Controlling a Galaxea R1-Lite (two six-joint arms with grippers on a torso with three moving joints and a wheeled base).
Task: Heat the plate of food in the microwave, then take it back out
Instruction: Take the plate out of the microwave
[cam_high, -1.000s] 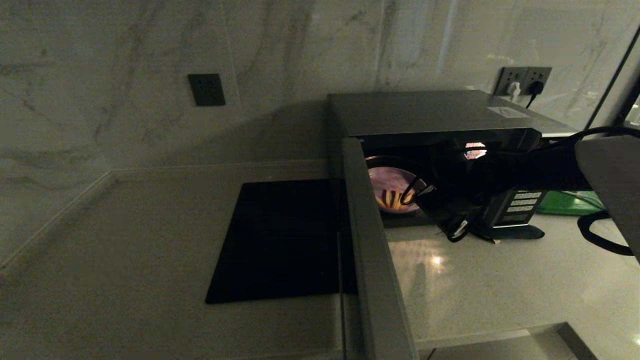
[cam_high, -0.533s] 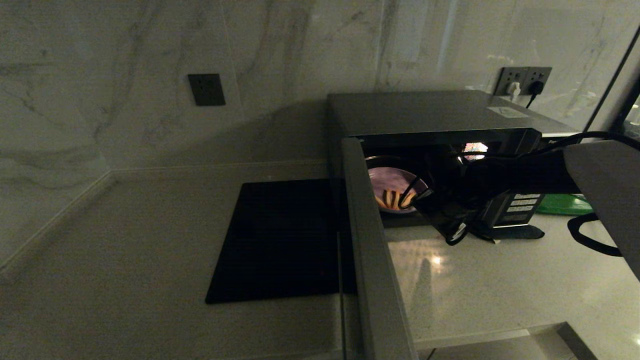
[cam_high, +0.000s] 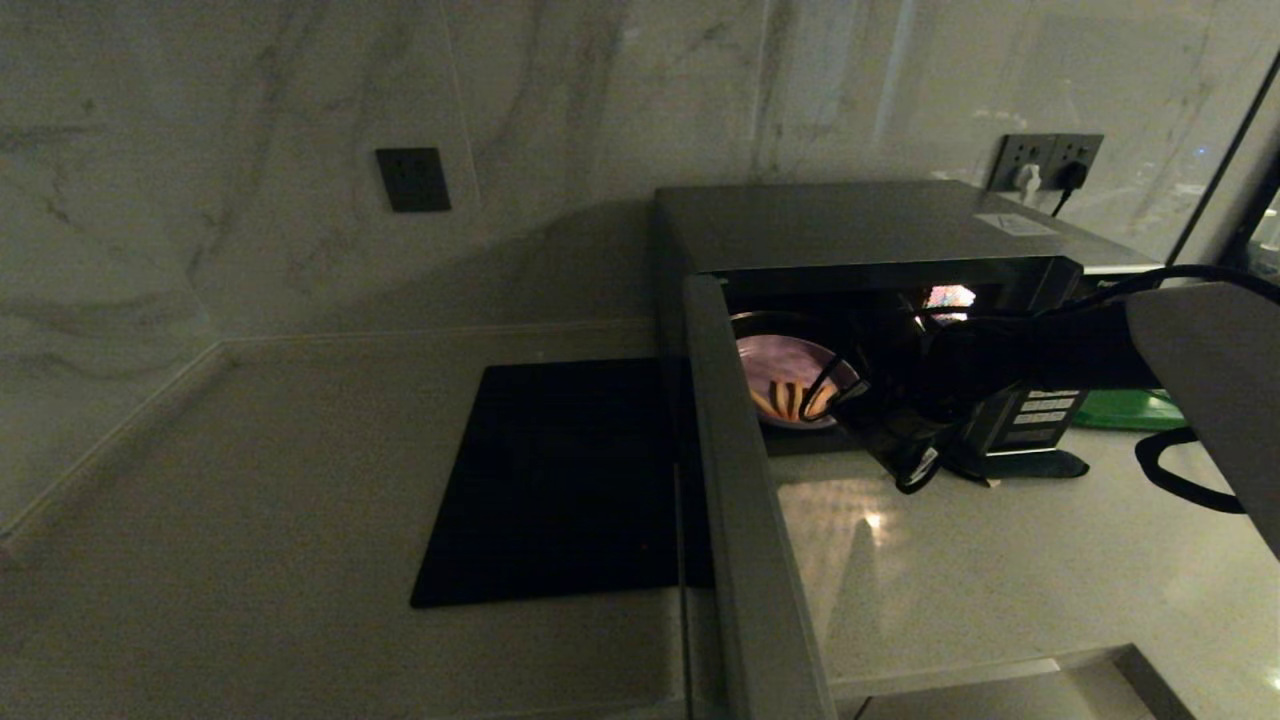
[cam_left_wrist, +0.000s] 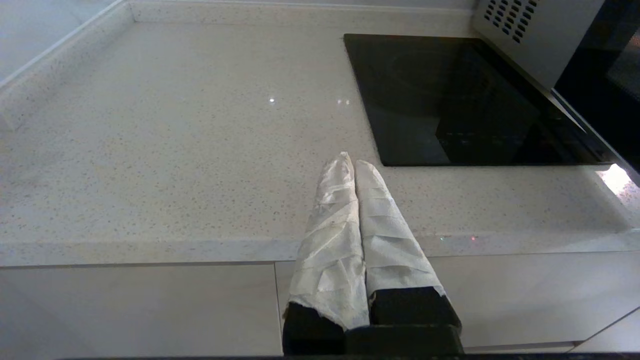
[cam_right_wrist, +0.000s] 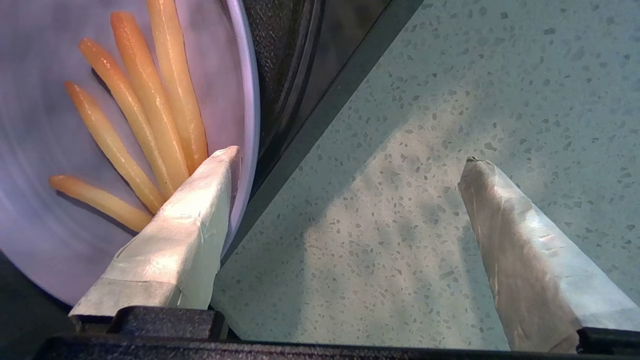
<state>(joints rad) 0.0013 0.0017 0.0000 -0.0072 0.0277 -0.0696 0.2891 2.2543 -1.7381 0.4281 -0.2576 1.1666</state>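
retrieval under way: right gripper (cam_right_wrist: 350, 165), jaws spread wide, one fingertip (cam_right_wrist: 220, 165) over the plate of food (cam_right_wrist: 45, 240) inside the open microwave (cam_high: 860, 225). next, likely, straddle the rim and clamp. left gripper (cam_left_wrist: 352, 165) parked, clenched empty.

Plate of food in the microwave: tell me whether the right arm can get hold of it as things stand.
Probably yes. The microwave door is swung open, and the right claw is open at the plate of food, one finger over its rim, the other outside. Nothing blocks it.
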